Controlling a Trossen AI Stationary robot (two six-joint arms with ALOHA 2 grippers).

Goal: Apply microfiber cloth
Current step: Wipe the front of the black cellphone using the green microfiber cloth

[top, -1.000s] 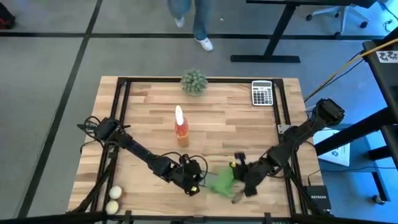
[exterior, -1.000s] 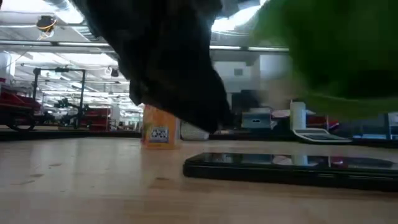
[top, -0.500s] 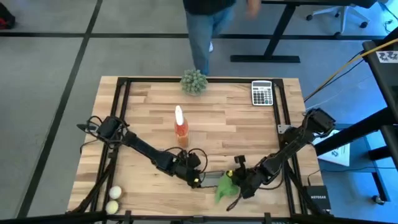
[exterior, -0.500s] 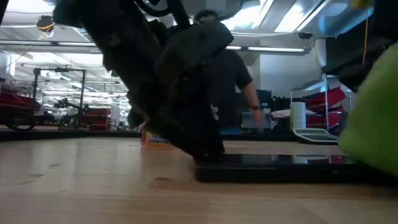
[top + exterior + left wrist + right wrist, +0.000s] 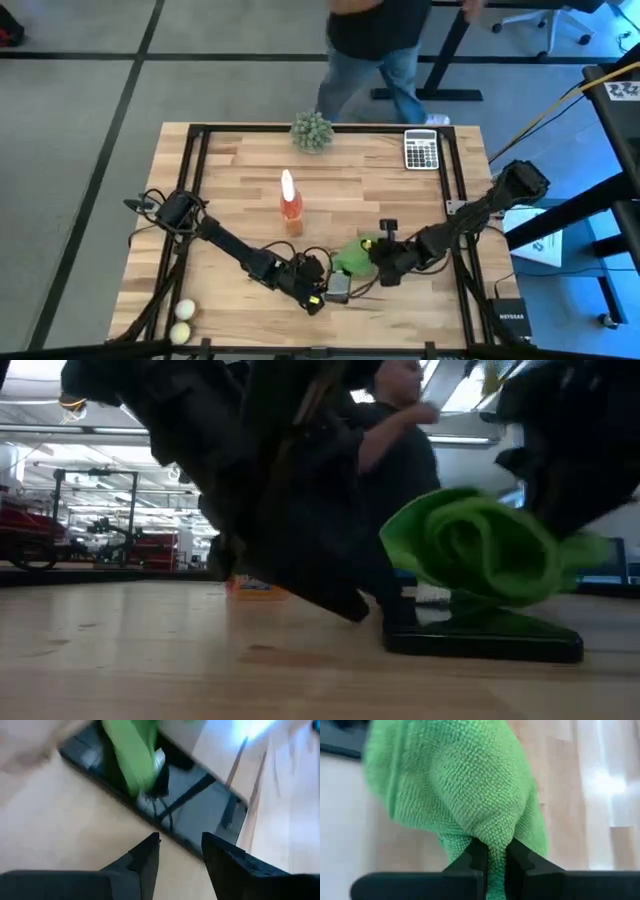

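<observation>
The microfiber cloth [image 5: 352, 254], bright green and bunched into a soft fold, is pinched in the right gripper [image 5: 373, 255] and rests on one end of a flat dark device [image 5: 480, 637] near the tabletop's [image 5: 230, 180] front edge. The left gripper [image 5: 322, 291] hovers low at the device's other end, fingers [image 5: 145, 855] parted around nothing.

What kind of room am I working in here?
Probably a lab or workshop. The wooden table stands on a hard grey floor beside desks and an office chair, a person walks past, and the low view shows shelving racks behind.
</observation>
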